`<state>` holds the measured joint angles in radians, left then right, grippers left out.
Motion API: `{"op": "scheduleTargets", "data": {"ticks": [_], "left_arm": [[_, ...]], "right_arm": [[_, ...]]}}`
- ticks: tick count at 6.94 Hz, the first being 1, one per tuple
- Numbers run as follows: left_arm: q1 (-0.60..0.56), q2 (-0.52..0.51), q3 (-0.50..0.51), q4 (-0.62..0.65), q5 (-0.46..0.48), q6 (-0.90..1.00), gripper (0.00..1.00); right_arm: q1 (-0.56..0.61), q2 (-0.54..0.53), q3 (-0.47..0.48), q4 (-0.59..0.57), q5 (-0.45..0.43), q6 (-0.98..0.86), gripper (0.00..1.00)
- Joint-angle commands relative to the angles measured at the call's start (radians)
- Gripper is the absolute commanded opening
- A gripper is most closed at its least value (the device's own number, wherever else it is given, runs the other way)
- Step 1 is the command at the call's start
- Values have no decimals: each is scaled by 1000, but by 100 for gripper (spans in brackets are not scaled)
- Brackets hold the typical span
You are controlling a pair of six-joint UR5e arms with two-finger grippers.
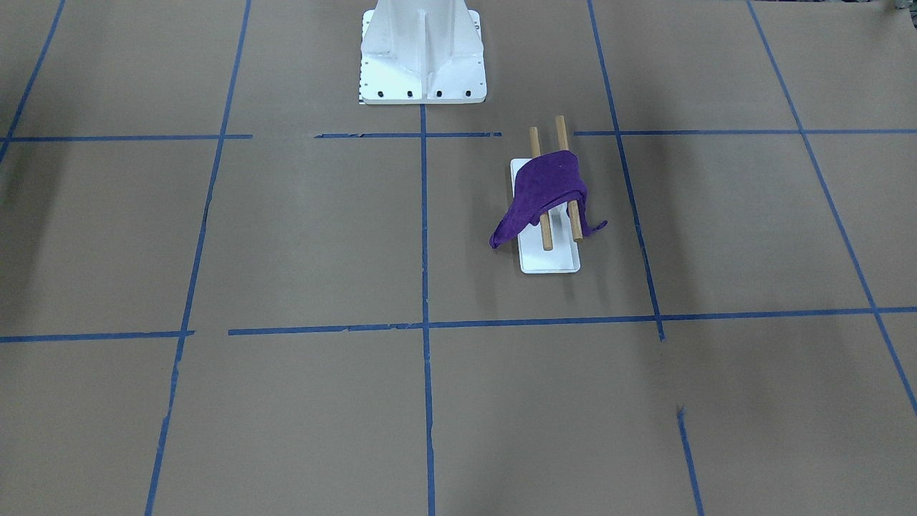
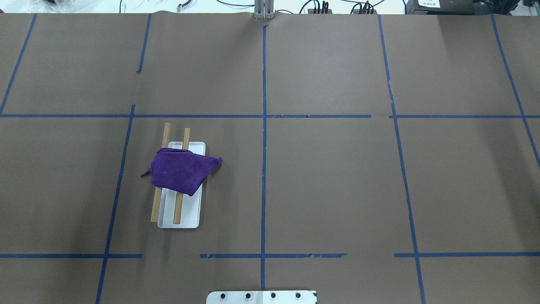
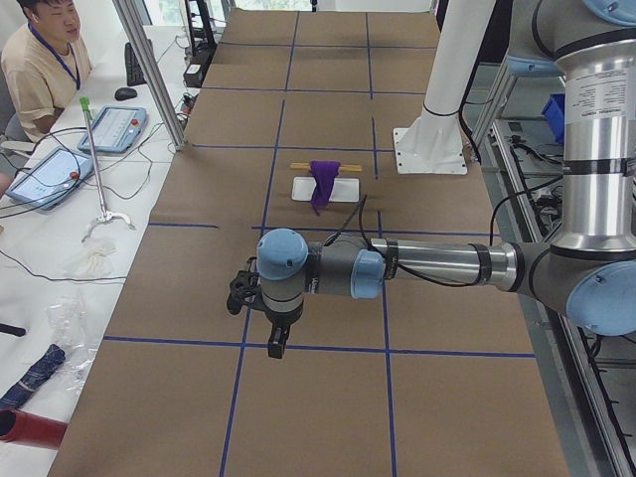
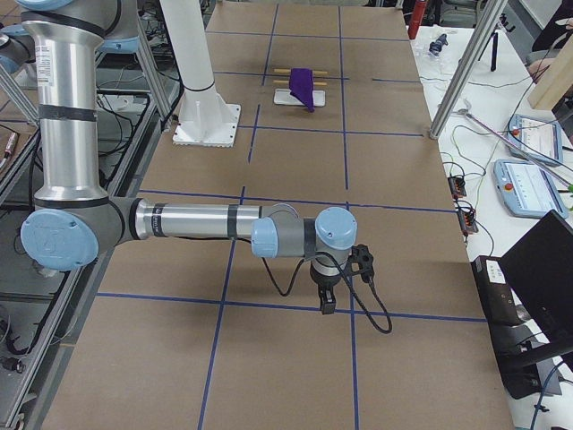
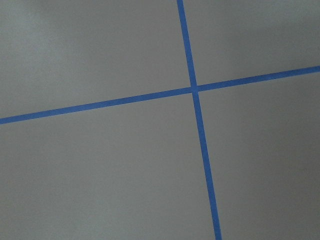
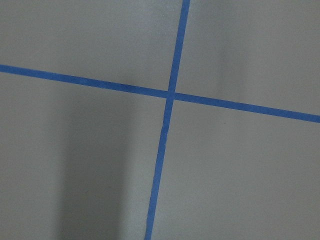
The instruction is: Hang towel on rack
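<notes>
The purple towel (image 1: 548,188) lies draped across the two brown wooden rods of the rack (image 1: 550,259), one corner hanging down over the side of the white base. Both show in the overhead view, towel (image 2: 181,170) and rack (image 2: 190,215), left of centre. My left gripper (image 3: 276,343) shows only in the exterior left view, far from the rack, low over the table; I cannot tell whether it is open or shut. My right gripper (image 4: 326,305) shows only in the exterior right view, also far from the rack; I cannot tell its state. Both wrist views show only brown paper and blue tape.
The large white bolted pedestal (image 1: 423,57) stands behind the rack at the robot's side. Blue tape lines (image 2: 263,126) divide the brown table cover. An operator (image 3: 40,60) sits by tablets (image 3: 111,127) beyond the table's far edge.
</notes>
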<state>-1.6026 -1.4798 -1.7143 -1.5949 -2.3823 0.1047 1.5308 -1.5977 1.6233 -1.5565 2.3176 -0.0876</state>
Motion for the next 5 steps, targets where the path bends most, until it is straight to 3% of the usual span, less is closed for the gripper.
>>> {"op": "scheduleTargets", "data": {"ticks": [1,4,5], "left_arm": [[48,-2,11,3,-89,-48,100],[125,-10,-2,4,-77,-98,100],[128,-14,-23,6,11,-92,100]], "right_arm": [[-1,10,71,-109,-1,3,100],[-17,5,90,-119,2,12,100],[-29,4,90,-116,3,14,100]]}}
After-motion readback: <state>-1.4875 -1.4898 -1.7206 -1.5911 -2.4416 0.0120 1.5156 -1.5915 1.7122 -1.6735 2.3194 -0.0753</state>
